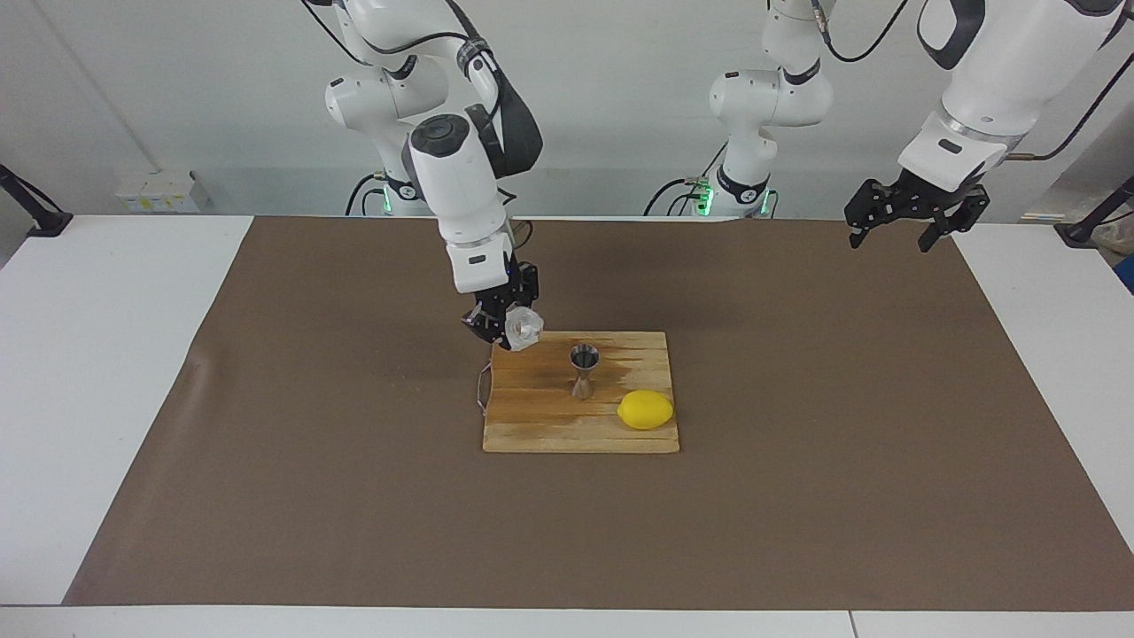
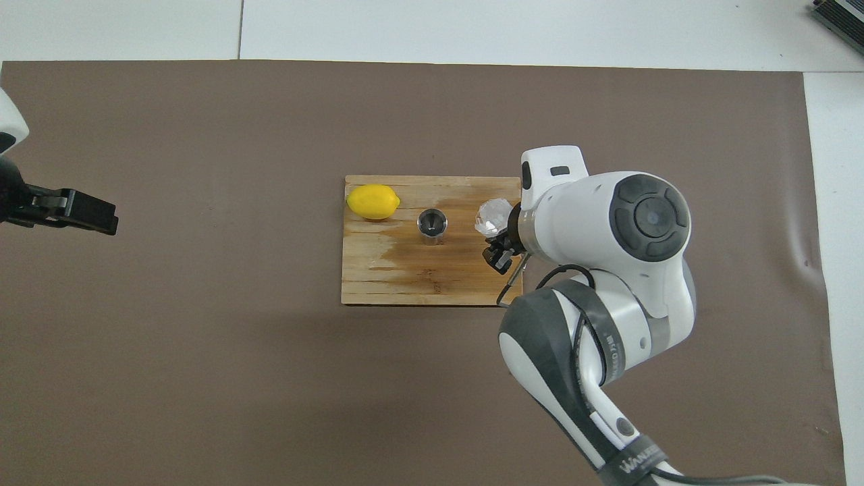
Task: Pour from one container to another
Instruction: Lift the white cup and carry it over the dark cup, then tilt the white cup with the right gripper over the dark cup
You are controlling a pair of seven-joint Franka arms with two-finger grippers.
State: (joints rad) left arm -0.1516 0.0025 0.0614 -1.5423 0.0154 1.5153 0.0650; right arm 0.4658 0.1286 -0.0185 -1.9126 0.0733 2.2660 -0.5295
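My right gripper (image 1: 507, 324) is shut on the small translucent white cup (image 1: 524, 330) and holds it in the air, tilted. It is over the wooden board's (image 1: 532, 421) edge at the right arm's end. The cup also shows in the overhead view (image 2: 491, 216), beside my right gripper (image 2: 501, 237), which the wrist partly hides. The steel jigger (image 1: 583, 370) stands upright on the board, apart from the cup; it also shows in the overhead view (image 2: 432, 225). My left gripper (image 1: 912, 220) waits open and empty, raised over the mat at the left arm's end (image 2: 71, 212).
A yellow lemon (image 1: 645, 409) lies on the board (image 2: 432, 280) beside the jigger, toward the left arm's end (image 2: 372, 202). A wire handle sticks out of the board's edge under the cup. A brown mat (image 1: 797, 496) covers the table.
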